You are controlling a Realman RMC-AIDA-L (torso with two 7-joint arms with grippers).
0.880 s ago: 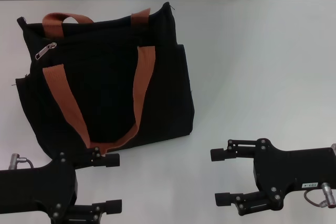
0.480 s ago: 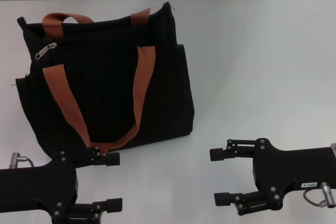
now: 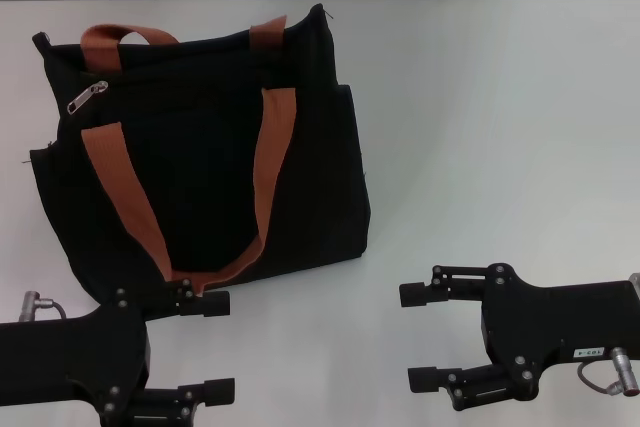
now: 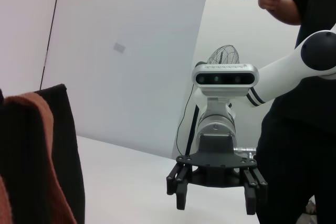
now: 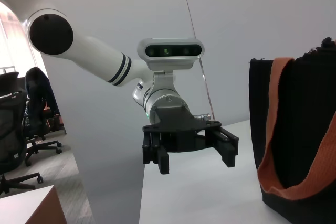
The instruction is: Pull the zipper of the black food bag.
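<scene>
A: While the left gripper is held low at about 7 o'clock of the table, its fingers are seen spread apart with nothing between them, the upper finger lying just at the near bottom edge of the black food bag. What risk is judged from there?

B: The rust-orange strap loops down to that same near edge, so it could be snagged by a finger if the arm is advanced straight across the bag.

A: And the right gripper?

B: It is held at about 5 o'clock, jaws likewise apart and empty, well clear of the bag. The same open state is shown for it in the left wrist view, and for the left gripper in the right wrist view.

A: Where is the zipper found?

B: At about 10 o'clock, near the bag's far left corner, a small silver tab lying slanted on the black fabric, just beside the other strap. It is well apart from both grippers.

A: So what could fail at the pull?

B: The tab is thin and lies flat, so fabric could be pinched instead of it. Unless the soft bag is pinned by the other arm, it would probably be dragged along rather than unzipped.
</scene>
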